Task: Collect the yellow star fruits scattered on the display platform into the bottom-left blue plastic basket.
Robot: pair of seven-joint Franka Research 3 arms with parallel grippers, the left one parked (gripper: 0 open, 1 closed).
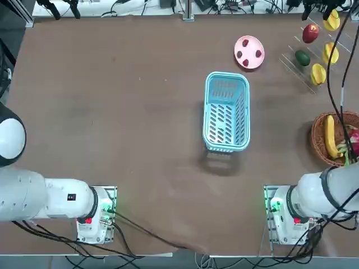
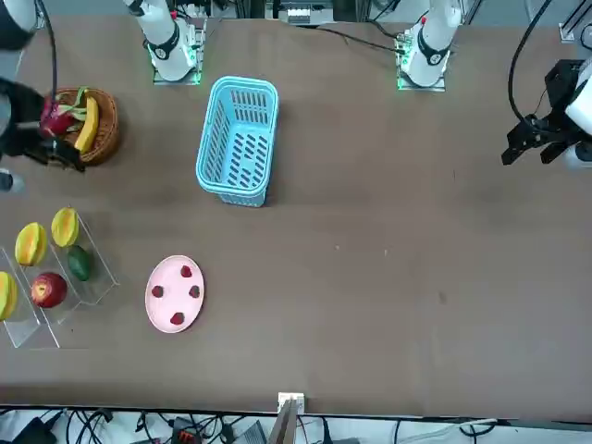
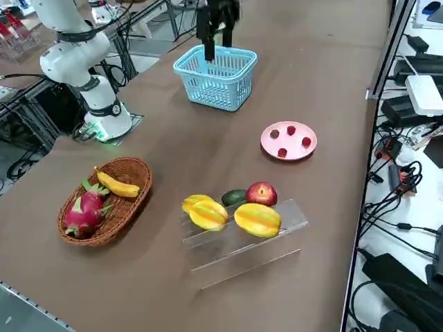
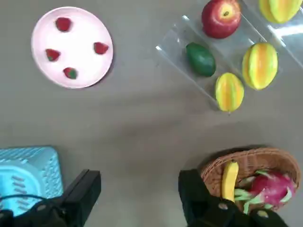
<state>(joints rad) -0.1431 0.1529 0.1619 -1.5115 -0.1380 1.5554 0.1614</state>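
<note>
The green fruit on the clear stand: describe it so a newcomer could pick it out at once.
Find the clear tiered stand near the table edge, past the pink plate and next to the wicker basket. On it lie three star fruits, a red apple and the green fruit. It is the only dark green item there, small and smooth, right beside the apple.

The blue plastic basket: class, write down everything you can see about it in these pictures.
The blue plastic basket is light blue, rectangular with rounded corners, slotted walls and a slotted floor. It looks like moulded plastic. It stands upright and empty on the brown table near the middle, touching nothing else. The pink plate lies apart from it, towards the display platform.
</note>
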